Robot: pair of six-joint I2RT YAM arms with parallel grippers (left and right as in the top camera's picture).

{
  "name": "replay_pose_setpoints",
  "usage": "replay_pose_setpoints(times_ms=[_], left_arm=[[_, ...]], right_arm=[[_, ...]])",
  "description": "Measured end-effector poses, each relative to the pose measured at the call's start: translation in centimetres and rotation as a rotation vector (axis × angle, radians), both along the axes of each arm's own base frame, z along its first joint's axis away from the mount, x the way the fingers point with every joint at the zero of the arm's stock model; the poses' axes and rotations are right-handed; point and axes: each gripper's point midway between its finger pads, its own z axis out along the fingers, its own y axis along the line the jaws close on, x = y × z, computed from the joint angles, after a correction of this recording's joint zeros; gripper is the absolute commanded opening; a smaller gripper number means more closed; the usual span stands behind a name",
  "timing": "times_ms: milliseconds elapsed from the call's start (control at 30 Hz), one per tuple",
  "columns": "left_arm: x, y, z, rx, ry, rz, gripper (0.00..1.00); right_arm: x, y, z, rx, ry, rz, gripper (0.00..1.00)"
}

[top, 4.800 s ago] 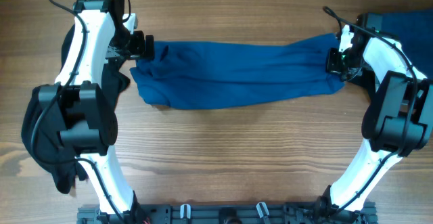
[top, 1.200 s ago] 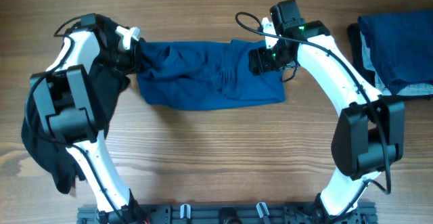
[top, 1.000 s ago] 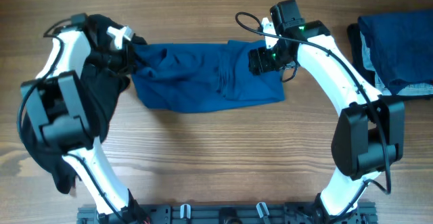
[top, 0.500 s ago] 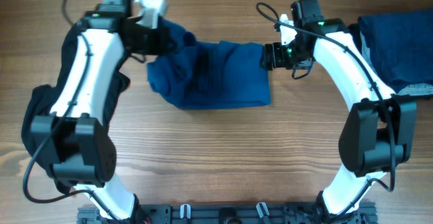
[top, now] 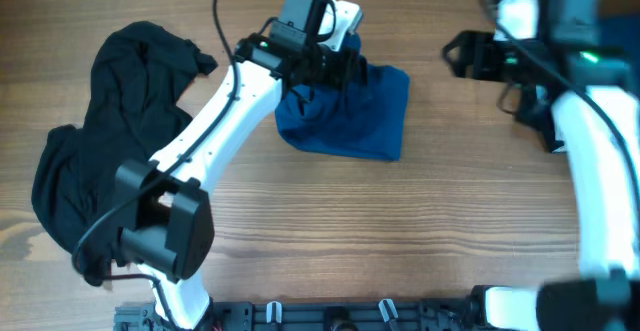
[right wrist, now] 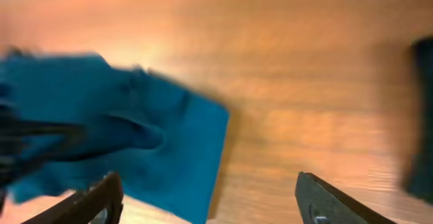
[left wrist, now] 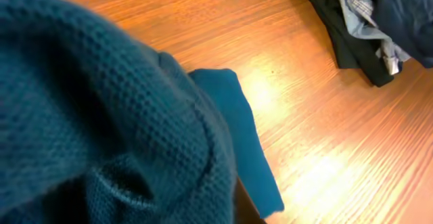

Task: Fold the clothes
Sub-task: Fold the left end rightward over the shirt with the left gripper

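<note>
The medium-blue shirt lies bunched into a short folded heap at the table's middle back. My left gripper reaches across over its far edge, shut on a raised bunch of the blue shirt. That cloth fills the left half of the left wrist view and hides the fingers. My right gripper hangs to the right of the heap, apart from it. In the right wrist view the right gripper is open with nothing between its fingers, and the shirt lies ahead to the left.
A large black garment is spread at the table's left side. Dark folded clothes with a light grey one lie at the back right, partly under the right arm. Bare wood runs along the front.
My left arm swung right, carrying the shirt's left end over onto its right part, so the heap is shorter. My right gripper rose up off the shirt.
</note>
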Motion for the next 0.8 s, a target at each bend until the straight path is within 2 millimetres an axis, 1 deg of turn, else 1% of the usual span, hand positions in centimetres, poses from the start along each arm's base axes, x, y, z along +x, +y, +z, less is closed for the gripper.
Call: replay_pose_setpoints(times_ms=[33, 67, 100, 133, 167, 200, 233, 267, 333, 400, 467, 567, 633, 733, 767, 800], left_arm=[[0.1, -0.2, -0.3, 0.000, 0.001, 0.000, 0.11], [0.1, -0.6, -0.7, -0.001, 0.006, 0.000, 0.20], [0.2, -1.1, -1.2, -0.004, 0.008, -0.001, 0.36], [0.0, -1.9, -1.8, -0.008, 0.019, -0.009, 0.79], [-0.3, -2.6, -2.1, -0.013, 0.024, -0.019, 1.00], [-0.8, -3.7, -2.0, -0.025, 0.021, -0.040, 1.00], [-1.7, -5.3, -1.7, -0.043, 0.008, -0.078, 1.00], [-2.5, -6.4, -1.6, -0.050, 0.010, -0.102, 0.99], [-3.6, -7.6, -1.5, -0.053, 0.010, -0.133, 1.00], [-4.3, -8.2, -1.5, -0.058, 0.016, -0.155, 1.00], [-4.1, -7.8, -1.6, -0.058, 0.024, -0.145, 1.00], [-2.2, -5.7, -1.2, -0.064, 0.022, -0.089, 1.00], [-0.8, -3.8, -0.3, -0.073, 0.010, -0.040, 1.00], [1.6, 0.3, 2.4, -0.105, -0.024, 0.061, 1.00], [2.3, 1.7, 3.2, -0.113, -0.032, 0.096, 1.00], [3.0, 3.6, 4.0, -0.120, -0.037, 0.141, 1.00]], right_arm=[[-0.4, -0.6, 1.2, -0.003, -0.033, -0.016, 0.80], [-0.8, -1.2, 2.5, -0.005, -0.067, -0.033, 0.80], [-1.3, -1.8, 3.6, -0.008, -0.097, -0.050, 0.80], [-1.9, -2.6, 4.7, -0.012, -0.126, -0.071, 0.80], [-2.0, -3.0, 4.9, -0.013, -0.134, -0.083, 0.79], [-2.1, -3.6, 4.9, -0.014, -0.131, -0.098, 0.80], [-2.1, -4.1, 4.7, -0.014, -0.123, -0.111, 0.80], [-2.1, -4.3, 4.6, -0.014, -0.119, -0.119, 0.80], [-2.1, -4.6, 4.5, -0.014, -0.117, -0.125, 0.80], [-2.1, -4.6, 4.5, -0.014, -0.116, -0.125, 0.80], [-2.1, -4.6, 4.5, -0.014, -0.116, -0.125, 0.79], [-2.3, -4.6, 4.2, -0.012, -0.102, -0.125, 0.80], [-2.2, -4.5, 3.6, -0.003, -0.077, -0.121, 0.80], [-2.2, -3.5, 1.8, 0.052, -0.006, -0.085, 0.80], [-2.4, -2.9, 0.6, 0.088, 0.047, -0.064, 0.80], [-2.4, -2.4, -0.1, 0.106, 0.078, -0.051, 0.80]])
